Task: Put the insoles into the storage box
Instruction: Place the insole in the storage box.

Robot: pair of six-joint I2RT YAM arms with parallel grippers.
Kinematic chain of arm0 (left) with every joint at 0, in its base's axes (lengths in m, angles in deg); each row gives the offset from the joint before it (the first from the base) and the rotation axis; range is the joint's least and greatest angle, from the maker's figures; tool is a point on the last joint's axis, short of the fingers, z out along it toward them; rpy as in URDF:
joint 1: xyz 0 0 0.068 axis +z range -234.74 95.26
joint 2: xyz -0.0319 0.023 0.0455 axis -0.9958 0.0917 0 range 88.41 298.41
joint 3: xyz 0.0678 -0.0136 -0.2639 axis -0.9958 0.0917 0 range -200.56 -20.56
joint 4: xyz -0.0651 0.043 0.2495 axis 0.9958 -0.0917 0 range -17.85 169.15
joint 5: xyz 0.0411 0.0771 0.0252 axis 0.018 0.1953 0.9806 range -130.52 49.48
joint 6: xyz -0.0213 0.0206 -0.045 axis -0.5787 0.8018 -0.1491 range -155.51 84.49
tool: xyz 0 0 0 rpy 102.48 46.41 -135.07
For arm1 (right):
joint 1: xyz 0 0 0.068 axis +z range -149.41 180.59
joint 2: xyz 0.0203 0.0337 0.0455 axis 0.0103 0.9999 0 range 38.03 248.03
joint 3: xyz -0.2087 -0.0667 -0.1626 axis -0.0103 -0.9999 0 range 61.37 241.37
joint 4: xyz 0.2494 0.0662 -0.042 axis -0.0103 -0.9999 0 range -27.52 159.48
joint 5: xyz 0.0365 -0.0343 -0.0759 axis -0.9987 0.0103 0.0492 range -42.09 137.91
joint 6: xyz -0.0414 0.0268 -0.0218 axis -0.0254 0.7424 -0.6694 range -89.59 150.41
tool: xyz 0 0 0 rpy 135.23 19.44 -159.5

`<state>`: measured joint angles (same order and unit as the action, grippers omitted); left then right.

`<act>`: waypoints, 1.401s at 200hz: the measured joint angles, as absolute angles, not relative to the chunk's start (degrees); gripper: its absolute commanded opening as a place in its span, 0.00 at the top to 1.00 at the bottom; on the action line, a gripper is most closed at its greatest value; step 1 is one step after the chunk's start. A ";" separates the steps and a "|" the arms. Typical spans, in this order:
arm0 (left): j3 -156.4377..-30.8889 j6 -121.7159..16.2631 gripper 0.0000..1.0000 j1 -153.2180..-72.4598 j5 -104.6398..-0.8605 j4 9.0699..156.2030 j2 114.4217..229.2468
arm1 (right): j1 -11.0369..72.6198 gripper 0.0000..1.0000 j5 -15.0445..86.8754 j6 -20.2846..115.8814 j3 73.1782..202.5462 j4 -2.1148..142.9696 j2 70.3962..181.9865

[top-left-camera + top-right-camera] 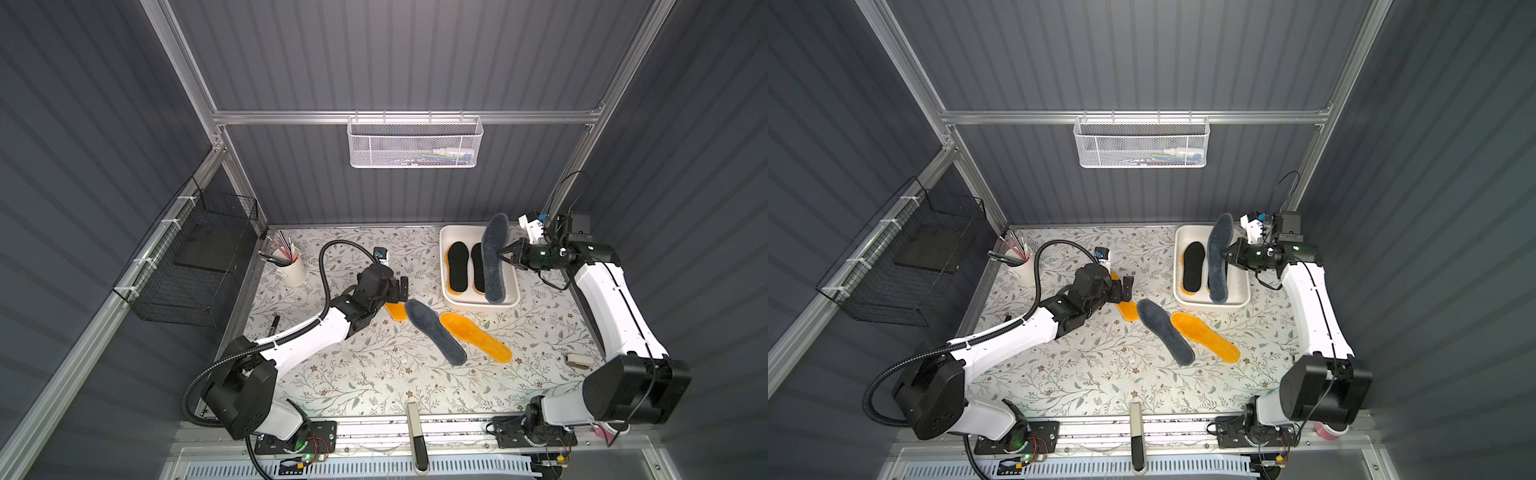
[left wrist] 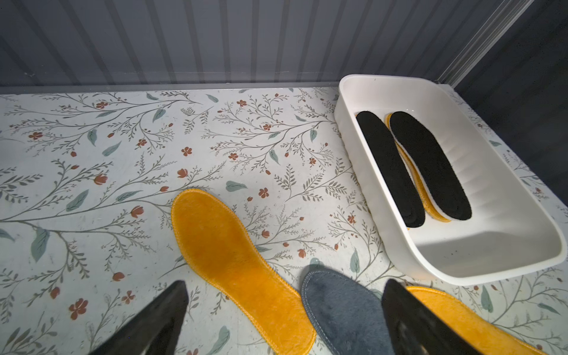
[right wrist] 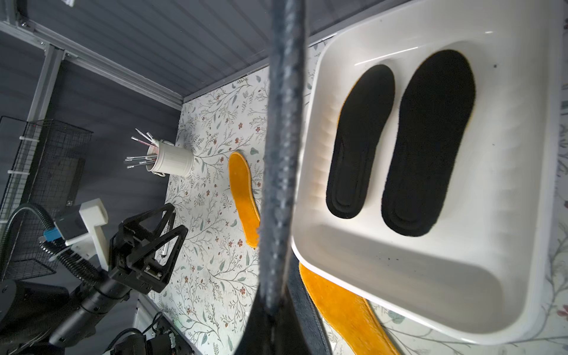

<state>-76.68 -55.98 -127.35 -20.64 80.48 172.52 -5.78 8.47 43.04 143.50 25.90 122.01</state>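
The right pincer [image 1: 506,257] was pinching a fuzzy dark grey insole [image 1: 496,241] by its long edge and holding it over the storage box [image 1: 469,304]. The box sat at about 1 o'clock on the floral tabletop [image 1: 374,374], close to the back wall. The gripped insole ran lengthwise from 12 to 6 o'clock above the right half of the box. Whether its near end touched the box could not be told. Inside the box two black insoles [image 1: 458,266] lay side by side, with orange-yellow edges [image 1: 457,294] showing beneath them. The left pincer [image 1: 400,291] was spread wide and held nothing. It hung well above an orange-yellow insole [image 2: 233,261] lying flat at roughly 11 o'clock from the tabletop's centre. At that insole's 3 o'clock side lay a loose grey insole [image 1: 434,332], and just beside it at 3 o'clock a longer-showing orange insole [image 1: 476,336]. Both were flat on the tabletop, at about 7 o'clock of the box. A white pen cup [image 1: 291,270] stood at 10 o'clock.
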 measured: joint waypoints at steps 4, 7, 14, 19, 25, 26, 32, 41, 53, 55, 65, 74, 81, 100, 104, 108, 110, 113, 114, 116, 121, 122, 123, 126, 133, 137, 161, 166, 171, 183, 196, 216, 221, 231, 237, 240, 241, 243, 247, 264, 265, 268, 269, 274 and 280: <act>-76.68 -55.98 0.00 -127.35 -20.45 80.35 172.50 | -6.02 1.00 8.43 42.97 143.85 25.66 122.67; -76.65 -55.98 0.00 -127.35 -20.31 80.26 172.46 | -6.15 1.00 8.34 42.95 144.02 25.55 123.08; -76.65 -55.95 0.01 -127.35 -19.94 80.13 172.41 | -6.35 1.00 8.10 42.88 144.44 25.45 124.02; -76.65 -55.95 0.01 -127.35 -19.66 80.02 172.30 | -6.39 1.00 7.86 42.84 144.77 25.29 124.85; -76.65 -55.93 0.00 -127.35 -19.35 79.93 172.22 | -6.37 1.00 7.51 42.86 145.07 25.27 125.73; -76.65 -55.93 0.00 -127.35 -19.29 79.91 172.19 | -6.37 1.00 7.47 42.86 145.09 25.27 125.82; -76.65 -55.93 0.00 -127.35 -19.05 79.91 172.13 | -6.37 1.00 7.07 42.91 145.23 25.31 126.67; -76.65 -55.84 0.00 -127.35 -18.81 79.86 172.00 | -6.35 1.00 6.42 43.06 145.38 25.38 127.83; -76.65 -55.80 0.01 -127.35 -18.57 79.80 171.91 | -6.20 1.00 5.59 43.47 145.40 25.97 129.36; -76.65 -55.80 0.00 -127.35 -18.52 79.78 171.91 | -6.13 1.00 5.44 43.56 145.38 26.17 129.64; -76.65 -55.78 0.01 -127.35 -18.39 79.76 171.89 | -5.98 1.00 5.00 44.11 145.38 26.87 130.89; -76.65 -55.76 0.00 -127.35 -18.24 79.71 171.89 | -5.76 1.00 4.58 44.72 145.38 27.72 132.13; -76.65 -55.69 0.00 -127.35 -18.04 79.62 171.89 | -5.54 1.00 4.41 45.05 145.44 28.29 133.05; -76.65 -55.49 0.00 -127.35 -17.67 79.19 171.89 | -4.45 1.00 4.26 45.94 146.56 29.25 136.31; -76.65 -55.41 0.00 -127.35 -17.54 79.12 171.89 | -4.12 1.00 4.23 46.18 146.97 29.38 137.22; -76.63 -55.36 0.00 -127.35 -17.49 79.06 171.89 | -3.88 1.00 4.23 46.40 147.41 29.51 137.97; -76.63 -55.36 0.00 -127.35 -17.47 79.06 171.89 | -3.68 1.00 4.23 46.53 147.65 29.60 138.38; -76.63 -55.36 0.01 -127.35 -17.45 79.03 171.89 | -3.51 1.00 4.23 46.60 147.98 29.71 138.93; -76.63 -55.34 0.01 -127.35 -17.43 79.03 171.89 | -3.47 1.00 4.23 46.64 148.05 29.77 139.06; -76.63 -55.34 0.00 -127.35 -17.34 78.99 171.89 | -3.31 1.00 4.23 46.77 148.22 29.95 139.48; -76.63 -55.34 0.00 -127.35 -17.30 78.92 171.87 | -2.96 1.00 4.23 46.97 148.81 30.08 140.37; -76.63 -55.32 0.00 -127.35 -17.28 78.90 171.87 | -2.92 1.00 4.23 46.97 148.88 30.12 140.50; -76.63 -55.34 0.00 -127.35 -17.25 78.90 171.87 | -2.83 1.00 4.23 47.06 149.03 30.21 140.79; -76.61 -55.32 0.00 -127.35 -17.12 78.88 171.84 | -2.63 1.00 4.26 47.23 149.38 30.32 141.22; -76.44 -55.19 0.01 -127.35 -17.04 78.88 171.76 | -2.22 1.00 4.32 47.67 150.12 30.71 142.36; -76.33 -55.17 0.00 -127.35 -16.93 78.84 171.65 | -2.00 1.00 4.43 48.09 150.49 31.06 142.99; -76.04 -54.95 0.00 -127.35 -16.31 78.68 171.54 | -0.71 1.00 4.67 50.36 151.41 33.36 145.57; -76.04 -54.93 0.00 -127.35 -16.25 78.66 171.54 | -0.43 1.00 4.74 50.80 151.65 33.64 146.16; -76.04 -54.80 0.00 -127.35 -16.16 78.66 171.54 | -0.16 1.00 4.82 51.06 152.02 33.79 146.75; -76.04 -54.47 0.00 -127.35 -16.03 78.64 171.54 | 0.36 1.00 5.09 51.52 153.18 34.01 148.31; -76.04 -54.07 0.00 -127.35 -15.94 78.47 171.54 | 0.88 1.00 5.46 52.06 154.76 34.23 150.16; -76.04 -53.66 0.00 -127.35 -15.70 78.25 171.54 | 1.47 1.00 5.89 52.26 156.42 34.36 152.63; -76.04 -53.61 0.01 -127.35 -15.59 78.27 171.54 | 1.54 1.00 5.94 52.26 156.79 34.32 153.11; -76.04 -53.46 0.00 -127.35 -15.51 78.27 171.54 | 1.63 1.00 6.00 52.24 157.42 34.34 154.21; -76.04 -53.40 0.00 -127.35 -15.42 78.27 171.54 | 1.61 1.00 6.03 52.24 157.86 34.25 154.82; -76.04 -53.35 0.00 -127.35 -15.40 78.27 171.54 | 1.61 1.00 6.05 52.24 158.06 34.23 155.13; -76.04 -53.31 0.00 -127.35 -15.40 78.27 171.54 | 1.61 1.00 6.07 52.24 158.12 34.25 155.21; -76.04 -53.22 0.00 -127.35 -15.40 78.25 171.54 | 1.61 1.00 6.09 52.24 158.32 34.25 155.50; -76.04 -53.20 0.00 -127.35 -15.40 78.27 171.54 | 1.61 1.00 6.11 52.24 158.65 34.21 155.82; -76.04 -52.98 0.00 -127.35 -15.37 78.27 171.56 | 1.61 1.00 6.11 52.19 159.87 34.23 157.44; -76.04 -52.98 0.00 -127.35 -15.37 78.27 171.56 | 1.61 1.00 6.11 52.19 159.96 34.23 157.55; -76.04 -52.94 0.00 -127.35 -15.37 78.27 171.56 | 1.61 1.00 6.13 52.19 160.09 34.25 157.75; -76.04 -52.92 0.00 -127.35 -15.37 78.27 171.56 | 1.61 1.00 6.13 52.19 160.13 34.28 157.84; -76.04 -52.81 0.00 -127.35 -15.37 78.27 171.56 | 1.61 1.00 6.11 52.17 160.35 34.30 158.25; -76.04 -52.70 0.00 -127.35 -15.33 78.27 171.56 | 1.61 1.00 6.11 52.15 160.66 34.28 158.71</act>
<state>-76.04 -52.70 -127.35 -15.33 78.27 171.56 1.61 6.11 52.15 160.66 34.28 158.71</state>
